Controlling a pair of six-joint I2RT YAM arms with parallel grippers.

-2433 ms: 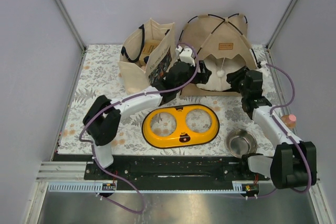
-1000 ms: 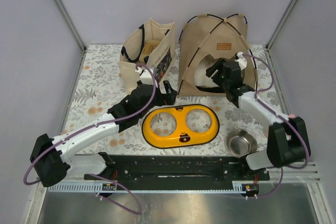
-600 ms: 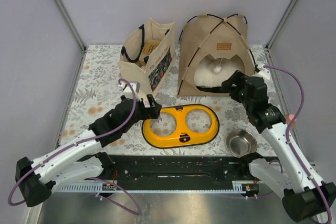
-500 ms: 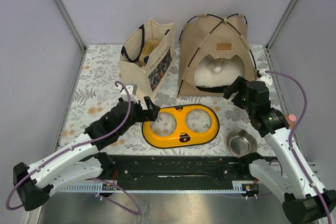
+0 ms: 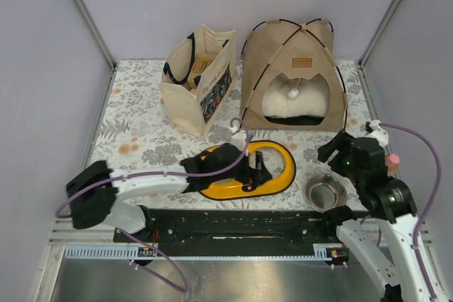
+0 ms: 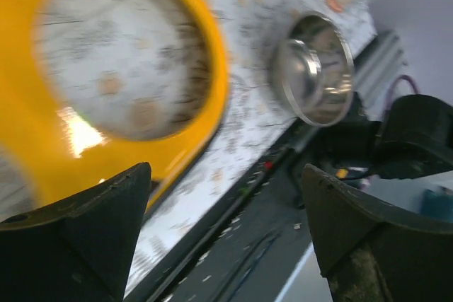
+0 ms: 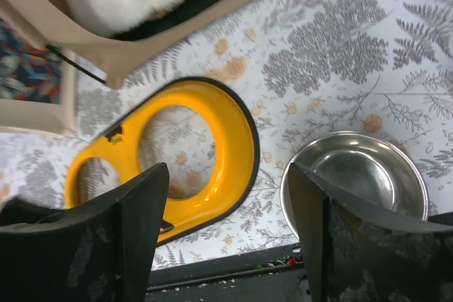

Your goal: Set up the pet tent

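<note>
tent (image 5: 283,51) upright, pillow (image 5: 283,107) inside | tote (image 5: 185,100): brown item (image 5: 204,65) inside | bowl (image 5: 325,192) beside feeder (image 5: 279,155) | left gripper (image 6: 225,169) released over feeder | right gripper (image 7: 228,167) released near bowl

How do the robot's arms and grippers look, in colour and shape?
The left arm and right arm have white links and black joints. A purple cable loops along each. The gripper fingers are black and wedge-shaped.

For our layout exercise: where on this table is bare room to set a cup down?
Bare: the table left of the tote bag, out to its edge. Crowded: front middle and right, with yellow feeder and steel bowl; bag and tent fill the back.
</note>
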